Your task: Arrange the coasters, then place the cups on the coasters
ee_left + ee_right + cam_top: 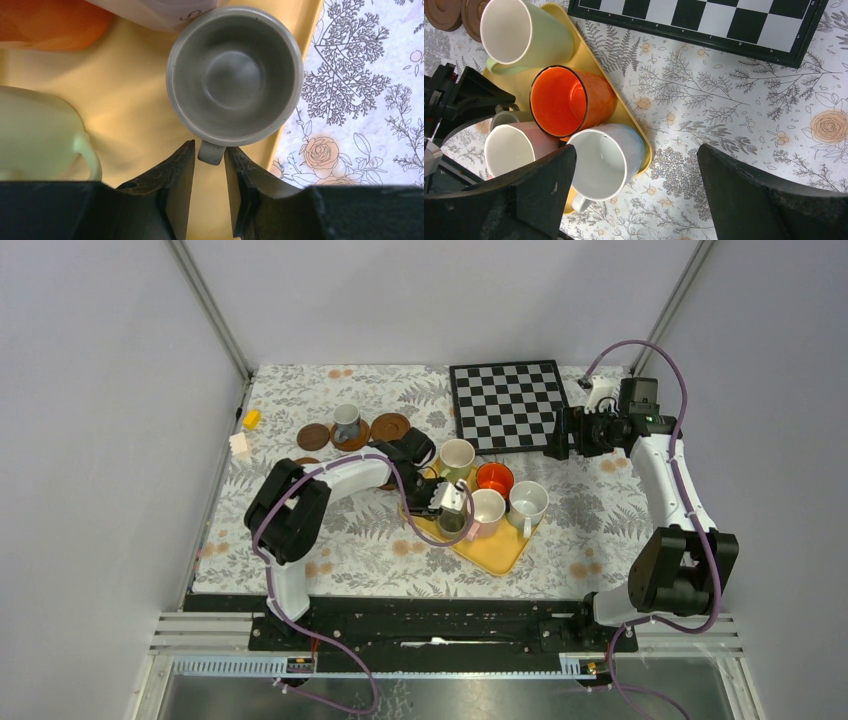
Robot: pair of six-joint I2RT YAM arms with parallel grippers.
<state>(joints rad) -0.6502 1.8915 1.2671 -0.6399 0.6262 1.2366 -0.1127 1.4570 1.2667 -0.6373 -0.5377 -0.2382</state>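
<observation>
Leftmost, flat round dark-brown coasters [313, 436] on floral tablecloth [360, 552], small blue-grey mug [346, 421] atop one; mid-table, left gripper [209, 148], jaws slightly apart astride handle of small grey-brown ceramic mug [235, 75] on yellow rectangular tray [130, 115]; rightward, right gripper [636, 150], jaws wide apart, near black-and-white chessboard [704, 15]

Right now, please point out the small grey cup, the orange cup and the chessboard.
small grey cup [234, 75], left wrist view, on its inner bottom.
orange cup [558, 102], right wrist view, on its orange inside.
chessboard [507, 405], top external view, on its middle squares.
</observation>
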